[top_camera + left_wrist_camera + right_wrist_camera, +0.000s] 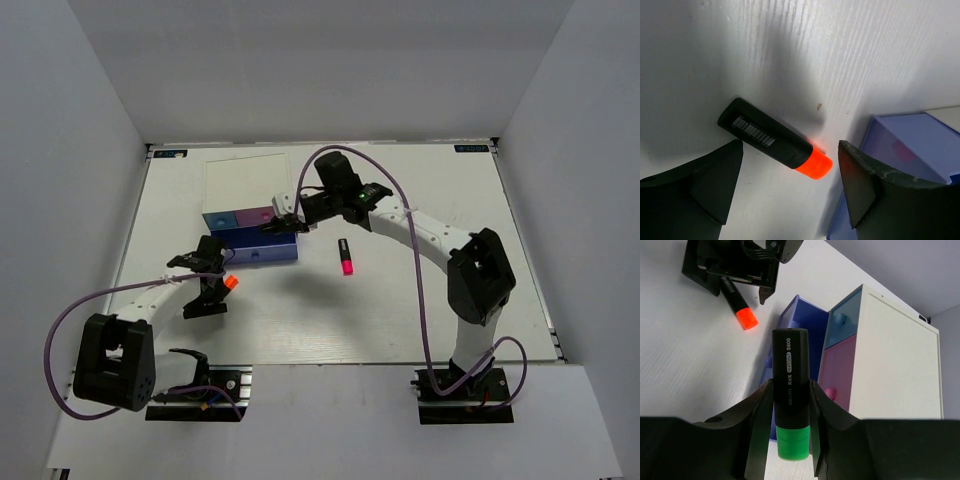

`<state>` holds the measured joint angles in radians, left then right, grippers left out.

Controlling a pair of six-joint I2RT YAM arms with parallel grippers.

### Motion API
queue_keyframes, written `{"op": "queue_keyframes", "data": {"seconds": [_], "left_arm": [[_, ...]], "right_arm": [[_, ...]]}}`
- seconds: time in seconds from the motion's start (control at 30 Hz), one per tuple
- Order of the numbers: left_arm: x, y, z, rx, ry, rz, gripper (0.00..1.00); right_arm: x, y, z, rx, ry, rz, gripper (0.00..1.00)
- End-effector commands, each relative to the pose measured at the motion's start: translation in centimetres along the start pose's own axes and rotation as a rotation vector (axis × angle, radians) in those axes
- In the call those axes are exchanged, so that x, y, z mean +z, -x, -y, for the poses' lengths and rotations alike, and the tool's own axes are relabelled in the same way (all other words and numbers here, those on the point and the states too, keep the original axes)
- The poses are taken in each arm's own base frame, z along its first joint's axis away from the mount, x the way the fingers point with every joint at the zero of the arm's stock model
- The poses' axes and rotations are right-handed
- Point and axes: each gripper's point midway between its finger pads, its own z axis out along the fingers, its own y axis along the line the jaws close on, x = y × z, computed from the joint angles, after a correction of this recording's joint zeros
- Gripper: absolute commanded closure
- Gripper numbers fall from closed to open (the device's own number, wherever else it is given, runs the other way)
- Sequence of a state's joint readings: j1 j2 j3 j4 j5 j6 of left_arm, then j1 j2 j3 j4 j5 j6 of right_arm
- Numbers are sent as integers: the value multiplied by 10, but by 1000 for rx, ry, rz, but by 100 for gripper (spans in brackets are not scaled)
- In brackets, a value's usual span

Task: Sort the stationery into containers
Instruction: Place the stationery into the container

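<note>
The orange-capped highlighter (775, 140) lies on the table between the open fingers of my left gripper (790, 185), just in front of the pulled-out purple drawer's left end; its cap shows in the top view (229, 283). My right gripper (790, 390) is shut on the green-capped highlighter (791, 405), cap toward the wrist, held above the purple drawer (805, 325). The pink-capped highlighter (346, 258) lies on the table right of the box. The light blue drawer (845, 315) and pink drawer (837, 365) are closed. No eraser is clearly in view.
The white-topped box (245, 180) stands at the back left of the table, drawers facing the arms. The purple drawer (255, 248) juts out toward the left gripper (208, 268). The right gripper (282, 222) hovers at the box's front right corner.
</note>
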<state>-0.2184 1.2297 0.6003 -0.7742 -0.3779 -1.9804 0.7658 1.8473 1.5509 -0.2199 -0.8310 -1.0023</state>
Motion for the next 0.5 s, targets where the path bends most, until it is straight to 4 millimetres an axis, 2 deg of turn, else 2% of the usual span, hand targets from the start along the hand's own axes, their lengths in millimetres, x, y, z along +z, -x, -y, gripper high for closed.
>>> {"op": "queue_keyframes", "data": {"seconds": [0.0, 0.17, 0.27, 0.3, 0.37, 0.47], "left_arm": [[1, 1, 8, -62, -1, -3, 14], [7, 7, -6, -46, 84, 28, 23], [10, 11, -14, -50, 97, 36, 39], [10, 9, -15, -51, 101, 27, 48], [10, 12, -21, -48, 108, 30, 54], [9, 15, -29, -47, 110, 31, 57]], "right_arm": [[5, 17, 27, -62, -61, 12, 87], [23, 12, 27, -58, -48, 12, 84], [37, 4, 25, -54, -52, 1, 81], [39, 2, 28, -57, -68, -16, 80], [44, -1, 30, -51, -75, -25, 79], [53, -18, 34, -29, -114, -74, 78]]}}
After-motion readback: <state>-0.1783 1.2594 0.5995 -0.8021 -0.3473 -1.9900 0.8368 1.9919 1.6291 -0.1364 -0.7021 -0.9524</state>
